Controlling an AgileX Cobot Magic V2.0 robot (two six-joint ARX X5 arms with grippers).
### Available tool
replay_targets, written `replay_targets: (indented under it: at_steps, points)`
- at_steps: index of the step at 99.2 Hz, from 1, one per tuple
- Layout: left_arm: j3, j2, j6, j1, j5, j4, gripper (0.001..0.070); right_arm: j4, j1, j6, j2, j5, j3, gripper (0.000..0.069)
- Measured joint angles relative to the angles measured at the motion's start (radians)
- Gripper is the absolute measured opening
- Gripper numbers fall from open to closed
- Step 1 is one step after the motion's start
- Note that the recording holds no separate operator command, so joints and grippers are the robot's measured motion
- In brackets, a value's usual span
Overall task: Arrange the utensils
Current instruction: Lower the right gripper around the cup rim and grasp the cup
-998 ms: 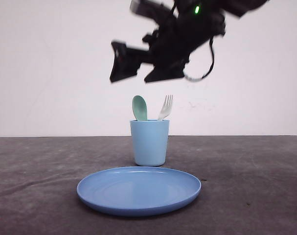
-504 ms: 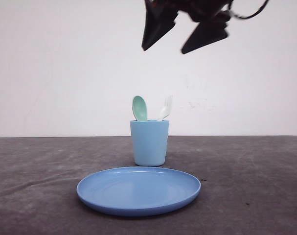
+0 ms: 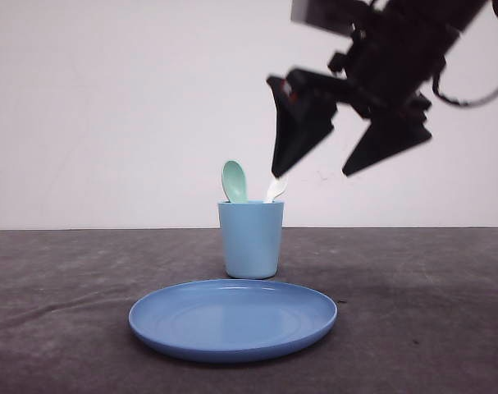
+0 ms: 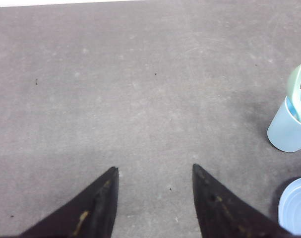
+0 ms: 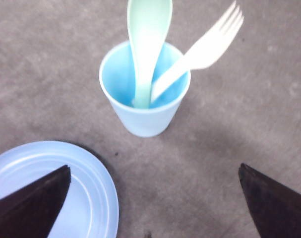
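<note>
A mint-green spoon (image 3: 235,181) and a white fork (image 3: 275,190) stand upright in a light blue cup (image 3: 250,240) at the table's middle. My right gripper (image 3: 311,173) hangs open just above and to the right of the cup, and its left finger covers the fork's tines. From the right wrist, the spoon (image 5: 149,29) and fork (image 5: 210,44) lean inside the cup (image 5: 143,124), beyond the wide-open right gripper (image 5: 154,168). My left gripper (image 4: 154,167) is open over bare table, with the cup (image 4: 288,131) and spoon (image 4: 295,89) off to one side.
A round blue plate (image 3: 232,318) lies in front of the cup, near the table's front edge; its rim (image 5: 108,198) shows in the right wrist view and its edge (image 4: 294,208) in the left wrist view. The dark grey tabletop (image 3: 421,295) spreads on both sides.
The right gripper has come down from the top of the front view and shifted right, staying open. Its left finger now hides the fork's tines. Cup, utensils and plate have not moved.
</note>
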Motion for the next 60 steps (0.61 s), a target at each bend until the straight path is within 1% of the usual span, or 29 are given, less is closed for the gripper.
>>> replay_targets:
  at_steps: [6, 19, 42, 60]
  points:
    - [0.000, 0.000, 0.000, 0.000, 0.000, 0.000, 0.0280, 0.050, -0.005, 0.007, 0.001, -0.008, -0.038, 0.0682]
    - [0.000, 0.000, 0.000, 0.000, 0.000, 0.000, 0.0280, 0.169, -0.024, 0.025, 0.012, -0.069, -0.098, 0.0682]
    - [0.000, 0.000, 0.000, 0.000, 0.000, 0.000, 0.0280, 0.350, -0.045, 0.043, 0.116, -0.180, -0.100, 0.0682]
    - [0.000, 0.000, 0.000, 0.000, 0.000, 0.000, 0.0280, 0.466, -0.056, 0.051, 0.222, -0.207, -0.099, 0.0682]
